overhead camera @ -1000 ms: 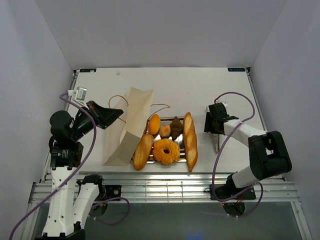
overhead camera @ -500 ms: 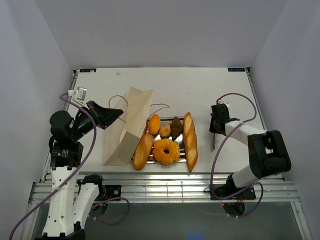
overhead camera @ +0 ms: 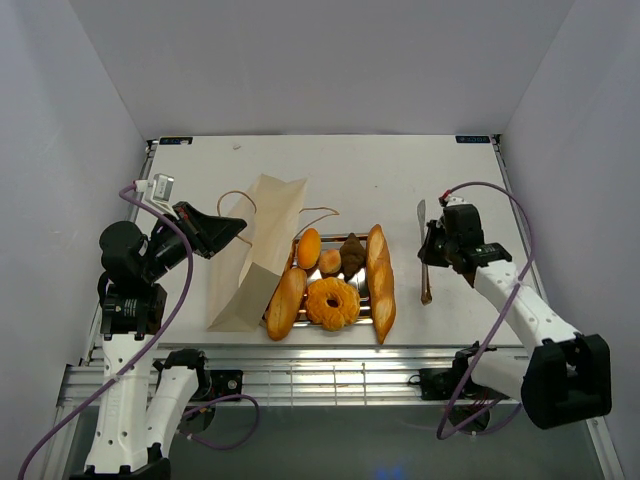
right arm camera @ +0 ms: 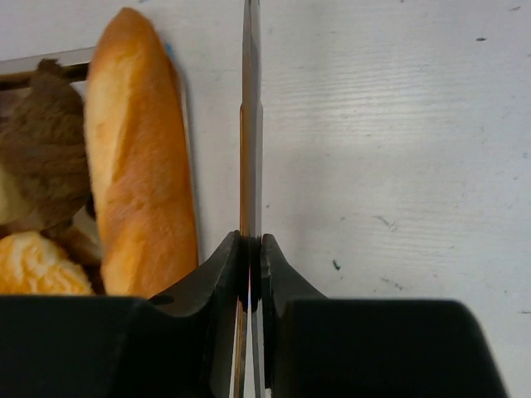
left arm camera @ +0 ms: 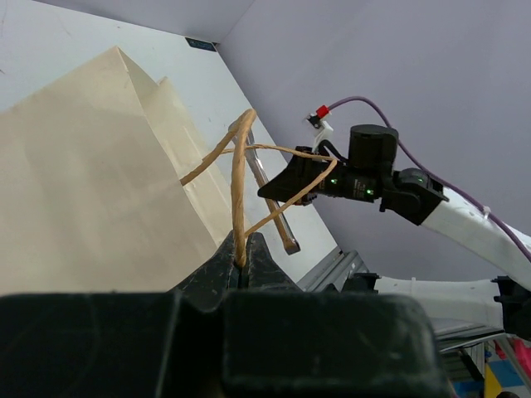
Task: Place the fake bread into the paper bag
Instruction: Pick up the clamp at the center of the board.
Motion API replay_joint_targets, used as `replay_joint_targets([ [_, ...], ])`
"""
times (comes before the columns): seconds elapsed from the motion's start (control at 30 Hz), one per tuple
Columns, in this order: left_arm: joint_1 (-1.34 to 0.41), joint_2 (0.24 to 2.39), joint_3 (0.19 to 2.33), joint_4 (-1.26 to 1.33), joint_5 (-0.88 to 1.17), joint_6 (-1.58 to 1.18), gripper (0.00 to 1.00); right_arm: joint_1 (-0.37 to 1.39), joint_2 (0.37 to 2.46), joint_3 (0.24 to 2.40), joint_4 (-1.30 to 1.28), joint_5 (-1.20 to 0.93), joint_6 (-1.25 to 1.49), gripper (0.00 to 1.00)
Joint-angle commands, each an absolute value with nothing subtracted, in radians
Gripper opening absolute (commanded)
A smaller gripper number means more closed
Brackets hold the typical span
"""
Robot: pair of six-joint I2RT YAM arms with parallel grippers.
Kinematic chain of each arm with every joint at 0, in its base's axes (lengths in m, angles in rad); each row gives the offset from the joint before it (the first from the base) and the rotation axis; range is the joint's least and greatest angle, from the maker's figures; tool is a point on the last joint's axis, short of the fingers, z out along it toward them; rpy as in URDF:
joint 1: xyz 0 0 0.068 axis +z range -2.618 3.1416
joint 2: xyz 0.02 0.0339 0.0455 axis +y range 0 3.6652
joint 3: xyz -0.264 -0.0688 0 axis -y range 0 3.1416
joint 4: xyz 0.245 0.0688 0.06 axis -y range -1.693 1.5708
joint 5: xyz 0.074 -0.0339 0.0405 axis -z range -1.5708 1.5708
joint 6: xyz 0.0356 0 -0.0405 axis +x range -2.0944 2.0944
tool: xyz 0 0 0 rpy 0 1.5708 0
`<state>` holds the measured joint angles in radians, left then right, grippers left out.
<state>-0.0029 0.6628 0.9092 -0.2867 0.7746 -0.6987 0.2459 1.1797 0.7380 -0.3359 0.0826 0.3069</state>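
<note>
Two grips at once: bag handle on my left, tongs on my right.

My left fingers [overhead camera: 236,228] are pinched tight on a brown cord handle [left arm camera: 241,182] of the paper bag [overhead camera: 262,240], which stands upright on the counter [overhead camera: 350,170] just left of the tray [right arm camera: 50,60]. All the bread I can see sits on that tray: a loaf [overhead camera: 286,302] just beside the bag, a roll [overhead camera: 309,247], a doughnut [overhead camera: 332,302], a dark pastry [overhead camera: 351,253], then a long baguette [overhead camera: 380,282] along the right side. Right of the baguette, my right fingers [overhead camera: 432,248] are clamped on the metal tongs [overhead camera: 424,250], their two arms pressed together; whether the tips touch the counter I cannot tell.
</note>
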Motion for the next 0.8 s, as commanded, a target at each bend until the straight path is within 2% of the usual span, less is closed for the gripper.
replay_joint_targets([
  [0.0, -0.003, 0.655, 0.902, -0.288, 0.782, -0.686, 0.00, 0.242, 1.066, 0.749, -0.472, -0.110, 0.308, 0.16],
  [0.2, -0.003, 0.653, 0.896, -0.282, 0.785, -0.689, 0.00, 0.244, 0.865, 0.703, -0.587, -0.313, 0.354, 0.33],
  [0.43, -0.003, 0.647, 0.905, -0.293, 0.785, -0.690, 0.00, 0.242, 0.723, 0.649, -0.666, -0.458, 0.429, 0.36],
  [0.77, -0.003, 0.638, 0.905, -0.302, 0.784, -0.689, 0.00, 0.242, 0.660, 0.640, -0.782, -0.463, 0.452, 0.39],
])
